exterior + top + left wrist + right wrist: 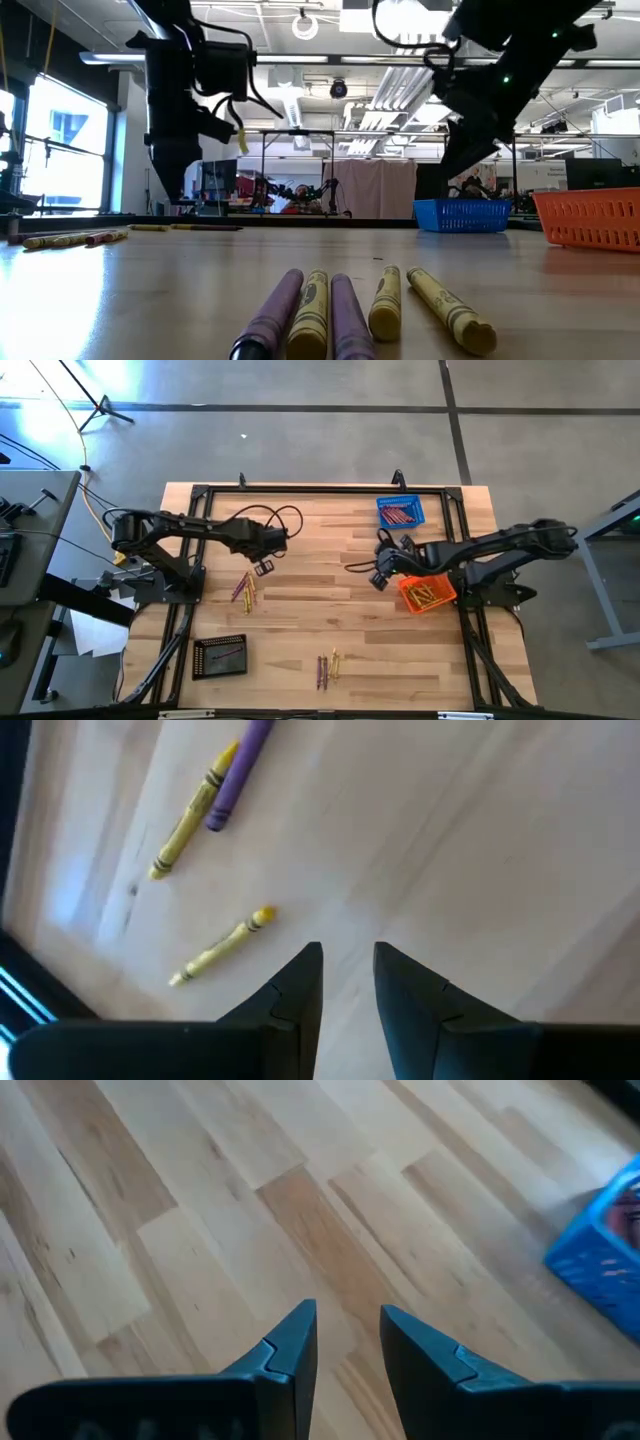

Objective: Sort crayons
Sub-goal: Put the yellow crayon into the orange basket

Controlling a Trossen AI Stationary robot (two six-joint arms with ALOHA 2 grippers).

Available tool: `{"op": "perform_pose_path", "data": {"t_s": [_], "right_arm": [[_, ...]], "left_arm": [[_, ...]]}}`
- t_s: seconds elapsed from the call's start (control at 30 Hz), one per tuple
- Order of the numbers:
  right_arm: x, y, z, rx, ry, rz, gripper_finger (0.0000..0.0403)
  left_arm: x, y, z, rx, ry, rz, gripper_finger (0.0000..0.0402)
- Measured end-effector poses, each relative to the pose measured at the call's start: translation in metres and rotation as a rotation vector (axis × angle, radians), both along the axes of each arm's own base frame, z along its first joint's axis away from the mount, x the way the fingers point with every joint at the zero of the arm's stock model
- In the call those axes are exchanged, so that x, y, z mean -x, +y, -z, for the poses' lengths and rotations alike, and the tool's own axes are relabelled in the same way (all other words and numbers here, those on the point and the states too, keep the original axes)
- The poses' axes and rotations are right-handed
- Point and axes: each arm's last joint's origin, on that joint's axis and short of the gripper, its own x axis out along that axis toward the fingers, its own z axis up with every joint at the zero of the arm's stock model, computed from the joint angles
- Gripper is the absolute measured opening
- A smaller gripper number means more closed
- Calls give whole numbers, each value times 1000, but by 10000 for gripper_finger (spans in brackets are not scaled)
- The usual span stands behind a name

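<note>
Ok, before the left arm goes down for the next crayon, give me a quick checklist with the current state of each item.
1. Left gripper empty: ok, nothing shows between its fingers, which stand a little apart.
2. Target in sight: ok, loose crayons lie on the table near the left gripper; the left wrist view shows two yellow and one purple.
3. Right gripper out of the way: ok, it hovers empty over bare wood beside the blue basket, across the table.
4. Baskets in place: ok, the blue one, the orange basket and the black basket all sit on the table.
5. Second crayon pile at the front edge: not ok, unsorted.
</note>
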Motion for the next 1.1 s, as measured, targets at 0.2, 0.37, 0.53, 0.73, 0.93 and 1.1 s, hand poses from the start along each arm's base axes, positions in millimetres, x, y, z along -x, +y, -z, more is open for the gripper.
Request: {"op": "perform_pose_path", "data": {"t_s": [0.2, 0.37, 0.53, 0.73, 0.93, 1.1], "right_arm": [[-4, -6, 10, -47, 37, -2, 99], [-5, -3, 11, -49, 37, -16, 99], [-5, 1, 11, -49, 37, -32, 99], [-6, 3, 10, -49, 29, -40, 99], [-6, 3, 10, -49, 26, -40, 99], [-6, 3, 10, -49, 26, -40, 99]], "left_arm": [[6, 19, 1, 73, 77, 176, 80], [16, 51, 5, 137, 78, 160, 80], [33, 78, 6, 280, 13, 135, 80], [52, 103, 6, 289, 0, 49, 80], [65, 118, 8, 297, -5, -13, 80], [66, 123, 23, 351, 47, 5, 80]]}}
